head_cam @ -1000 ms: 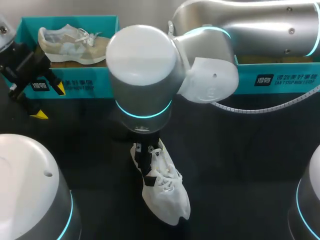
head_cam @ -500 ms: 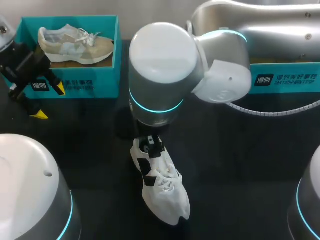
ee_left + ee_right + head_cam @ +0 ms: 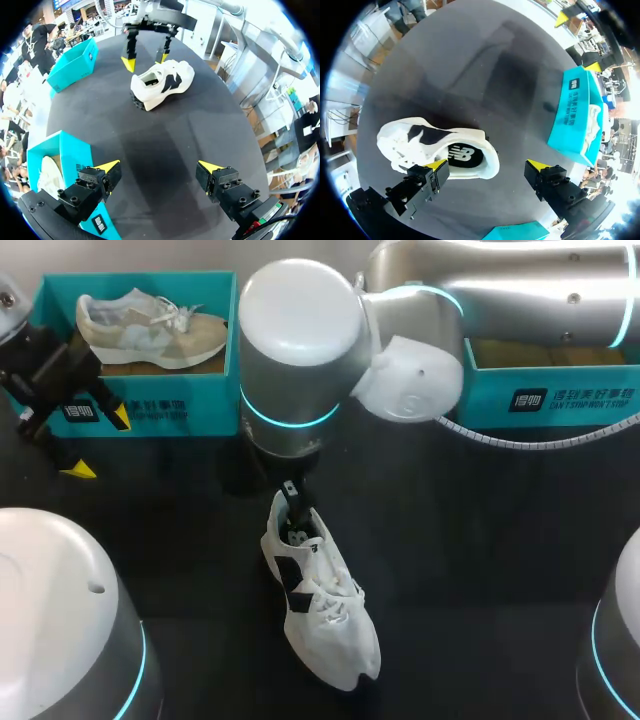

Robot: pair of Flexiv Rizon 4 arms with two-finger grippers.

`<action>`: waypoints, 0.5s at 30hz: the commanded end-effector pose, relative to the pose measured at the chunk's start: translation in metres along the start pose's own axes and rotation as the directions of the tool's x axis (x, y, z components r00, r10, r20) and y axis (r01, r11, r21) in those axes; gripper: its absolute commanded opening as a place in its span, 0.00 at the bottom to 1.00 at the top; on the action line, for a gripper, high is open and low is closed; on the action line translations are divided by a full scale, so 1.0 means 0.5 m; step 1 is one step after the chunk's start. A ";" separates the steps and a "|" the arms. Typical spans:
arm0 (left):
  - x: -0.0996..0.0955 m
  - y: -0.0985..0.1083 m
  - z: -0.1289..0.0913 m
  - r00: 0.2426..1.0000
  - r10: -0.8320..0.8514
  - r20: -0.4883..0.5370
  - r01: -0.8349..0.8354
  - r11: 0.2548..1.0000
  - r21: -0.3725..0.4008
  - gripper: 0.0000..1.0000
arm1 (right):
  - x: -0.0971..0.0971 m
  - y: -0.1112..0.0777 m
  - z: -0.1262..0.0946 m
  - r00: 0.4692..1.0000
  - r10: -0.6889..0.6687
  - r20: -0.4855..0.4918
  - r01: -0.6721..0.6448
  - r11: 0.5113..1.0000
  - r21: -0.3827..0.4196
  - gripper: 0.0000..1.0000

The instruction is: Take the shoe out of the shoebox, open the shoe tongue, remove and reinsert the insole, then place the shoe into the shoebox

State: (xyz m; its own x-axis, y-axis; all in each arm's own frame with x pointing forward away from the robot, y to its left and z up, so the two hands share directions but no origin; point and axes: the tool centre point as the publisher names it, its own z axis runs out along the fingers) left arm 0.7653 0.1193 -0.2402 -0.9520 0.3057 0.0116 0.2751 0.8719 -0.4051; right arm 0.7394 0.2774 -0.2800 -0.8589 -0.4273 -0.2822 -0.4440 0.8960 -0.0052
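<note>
Seen from above, the dark round bench (image 3: 480,540) carries everything. Over its middle hangs the thick silver right arm (image 3: 300,350) with its glowing ring, coming in from 2 o'clock.

Two open teal cardboard shoeboxes stand along the far edge. One (image 3: 150,410) is at 10 o'clock with a beige mesh trainer (image 3: 150,325) lying on its side in it. The other (image 3: 560,400) is at 2 o'clock, mostly hidden by the arm.

The white lace-up shoe with black side patches (image 3: 325,615) is out of any box, upright on its sole at about 6 o'clock, toe toward the near edge. That leaves its heel opening facing the arm, handy for work on the tongue and insole.

The right claw (image 3: 487,164) is spread wide and grips nothing. One yellow tip is at the rim of the heel opening, where a dark insole (image 3: 462,156) shows, and the other is outside the heel. I'd guess it is lining up to reach inside.

The left claw (image 3: 159,166) hangs at 9 o'clock beside the box, also wide open and empty – parked out of the way, it seems.
</note>
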 end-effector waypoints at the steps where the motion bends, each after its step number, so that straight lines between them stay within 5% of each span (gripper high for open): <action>1: 0.002 0.001 -0.001 1.000 0.000 0.001 0.000 1.000 -0.002 1.00 | -0.019 0.009 0.058 1.000 -0.005 -0.031 0.005 1.000 -0.010 1.00; 15: 0.002 0.001 -0.001 1.000 0.000 0.001 0.000 1.000 -0.002 1.00 | -0.032 -0.021 0.145 0.996 0.032 -0.085 -0.032 0.999 -0.006 1.00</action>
State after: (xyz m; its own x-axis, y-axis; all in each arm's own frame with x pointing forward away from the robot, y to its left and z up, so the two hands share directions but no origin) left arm 0.7653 0.1194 -0.2402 -0.9521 0.3056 0.0115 0.2750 0.8720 -0.4051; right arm 0.7726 0.2805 -0.3351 -0.8907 -0.4072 -0.2020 -0.4165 0.9091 0.0040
